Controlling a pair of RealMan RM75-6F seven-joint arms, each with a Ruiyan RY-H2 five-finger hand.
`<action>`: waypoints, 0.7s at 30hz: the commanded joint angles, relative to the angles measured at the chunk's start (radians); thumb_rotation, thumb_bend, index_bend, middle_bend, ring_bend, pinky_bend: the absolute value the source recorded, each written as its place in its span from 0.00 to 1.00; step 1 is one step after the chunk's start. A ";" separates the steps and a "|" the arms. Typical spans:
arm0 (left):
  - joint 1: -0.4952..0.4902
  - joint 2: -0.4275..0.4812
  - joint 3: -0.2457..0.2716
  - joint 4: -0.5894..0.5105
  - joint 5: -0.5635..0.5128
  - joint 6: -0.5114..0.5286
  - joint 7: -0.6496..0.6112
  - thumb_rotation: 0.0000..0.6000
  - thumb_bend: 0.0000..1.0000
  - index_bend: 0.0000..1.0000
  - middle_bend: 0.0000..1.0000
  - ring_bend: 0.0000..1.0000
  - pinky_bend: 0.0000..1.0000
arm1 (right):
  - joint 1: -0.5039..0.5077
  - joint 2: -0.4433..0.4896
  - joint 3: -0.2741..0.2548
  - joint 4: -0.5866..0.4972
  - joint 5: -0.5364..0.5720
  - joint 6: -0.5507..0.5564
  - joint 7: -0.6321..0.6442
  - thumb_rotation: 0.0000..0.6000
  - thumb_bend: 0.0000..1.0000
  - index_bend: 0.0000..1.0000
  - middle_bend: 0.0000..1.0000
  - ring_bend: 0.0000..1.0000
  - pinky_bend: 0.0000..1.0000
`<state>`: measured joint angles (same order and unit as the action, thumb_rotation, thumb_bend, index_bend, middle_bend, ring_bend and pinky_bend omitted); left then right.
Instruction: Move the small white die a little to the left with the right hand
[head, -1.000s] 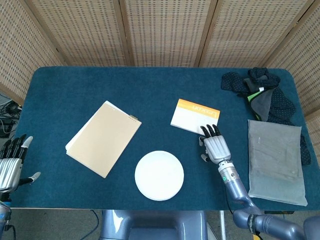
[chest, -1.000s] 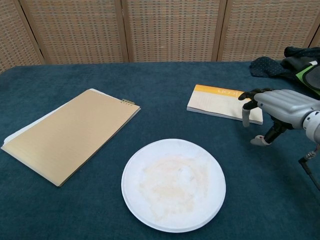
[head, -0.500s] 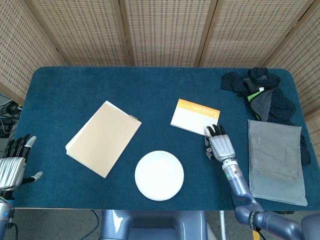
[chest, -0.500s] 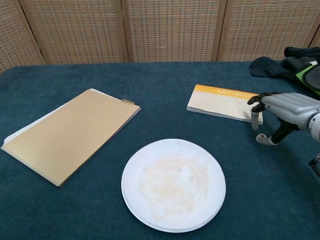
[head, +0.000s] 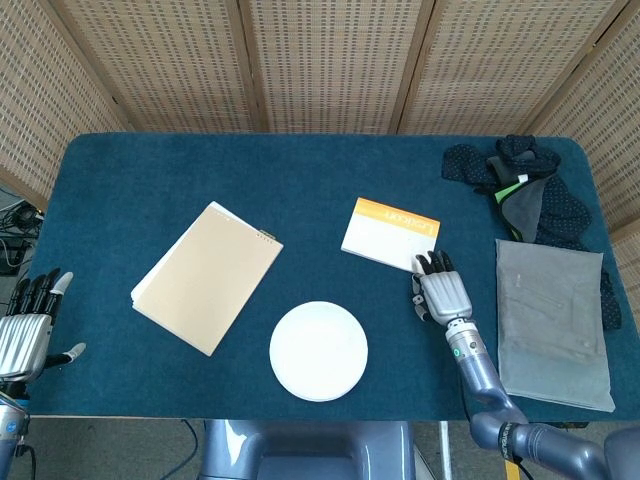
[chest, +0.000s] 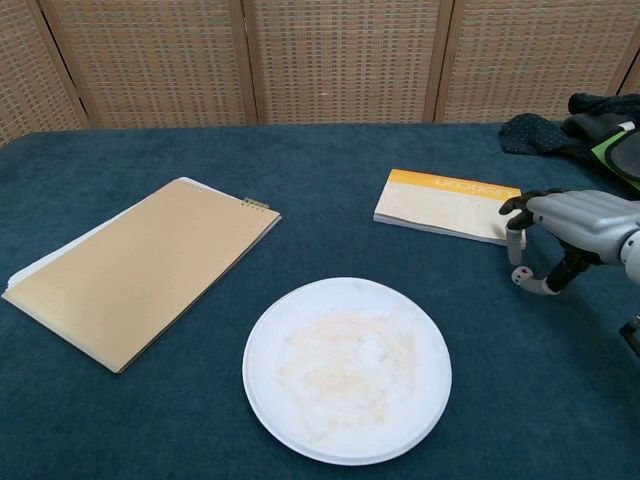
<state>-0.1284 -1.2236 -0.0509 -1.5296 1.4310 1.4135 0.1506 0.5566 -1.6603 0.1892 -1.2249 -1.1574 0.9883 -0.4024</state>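
Beside the right hand, orange-topped booklet; white plate nearer.

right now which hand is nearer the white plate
Right. The right hand sits just right of the white plate; the left hand hangs off the table's far left edge.

To the left of my right hand the blue table lies bare up to the white plate. The orange-topped booklet blocks the far side, and folded grey cloth lies to my right.
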 joint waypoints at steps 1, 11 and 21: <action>0.000 0.000 0.000 0.000 0.001 0.002 -0.001 1.00 0.00 0.00 0.00 0.00 0.00 | 0.003 -0.003 -0.002 0.006 0.004 -0.002 -0.003 1.00 0.47 0.52 0.18 0.00 0.03; -0.001 -0.001 0.000 0.000 0.000 0.001 0.000 1.00 0.00 0.00 0.00 0.00 0.00 | 0.012 -0.010 -0.007 0.026 0.019 -0.014 0.000 1.00 0.48 0.56 0.20 0.00 0.04; -0.004 -0.003 0.002 0.001 0.001 -0.002 0.000 1.00 0.00 0.00 0.00 0.00 0.00 | 0.014 -0.015 -0.012 0.034 0.015 -0.004 0.008 1.00 0.56 0.61 0.24 0.00 0.04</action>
<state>-0.1321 -1.2265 -0.0488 -1.5284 1.4318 1.4115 0.1504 0.5701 -1.6762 0.1774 -1.1896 -1.1407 0.9822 -0.3949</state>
